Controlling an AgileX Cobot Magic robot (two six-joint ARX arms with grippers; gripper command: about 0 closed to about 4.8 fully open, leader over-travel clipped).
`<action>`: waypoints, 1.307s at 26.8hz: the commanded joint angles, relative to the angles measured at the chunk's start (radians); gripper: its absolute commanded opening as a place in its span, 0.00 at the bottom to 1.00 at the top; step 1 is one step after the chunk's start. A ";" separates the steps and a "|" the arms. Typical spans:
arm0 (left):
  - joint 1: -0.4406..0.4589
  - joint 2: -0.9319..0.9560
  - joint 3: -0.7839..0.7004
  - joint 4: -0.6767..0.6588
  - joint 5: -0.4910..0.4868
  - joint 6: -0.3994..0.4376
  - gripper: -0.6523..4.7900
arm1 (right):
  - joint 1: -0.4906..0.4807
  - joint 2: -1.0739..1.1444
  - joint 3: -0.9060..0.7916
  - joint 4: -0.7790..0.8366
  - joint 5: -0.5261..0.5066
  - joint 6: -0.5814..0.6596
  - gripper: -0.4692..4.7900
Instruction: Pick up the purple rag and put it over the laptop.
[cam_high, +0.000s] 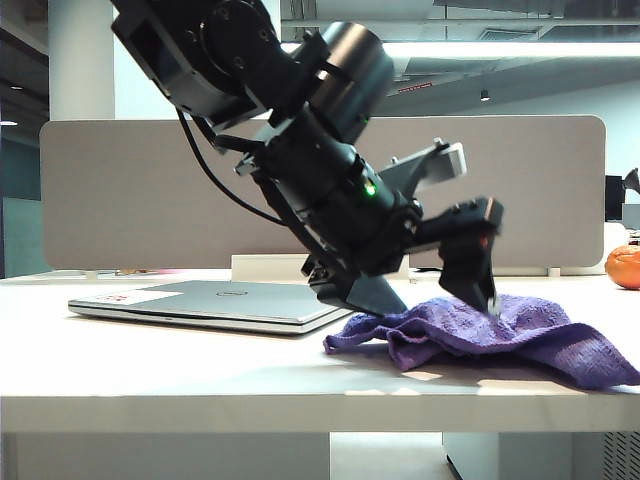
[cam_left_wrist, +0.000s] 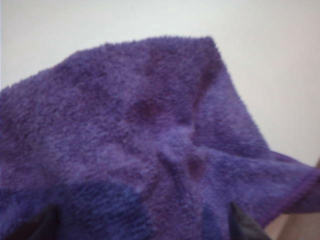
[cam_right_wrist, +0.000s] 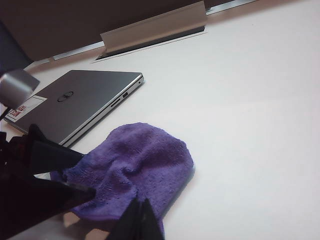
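Left gripper (cam_high: 432, 297), fingers apart, straddles crumpled purple rag (cam_high: 495, 335) beside laptop (cam_high: 215, 303).

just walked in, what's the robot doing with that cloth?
The left gripper is down at the purple rag, fingers spread wide over it, nothing gripped yet. The rag lies crumpled on the white table, beside the closed laptop, not on it. The right gripper is away from the rag and holds nothing; its fingers look shut. So the pick-up is only starting, and the laptop is still uncovered.
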 joint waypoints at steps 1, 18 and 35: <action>-0.005 0.017 0.002 0.006 -0.058 0.027 0.91 | 0.000 -0.001 -0.003 0.007 0.001 -0.001 0.13; -0.003 -0.004 0.011 0.136 -0.107 0.025 0.11 | 0.000 -0.001 -0.003 0.007 -0.001 -0.001 0.13; 0.209 -0.083 0.016 0.206 -0.117 0.023 0.11 | 0.000 -0.001 -0.003 0.007 -0.002 -0.001 0.13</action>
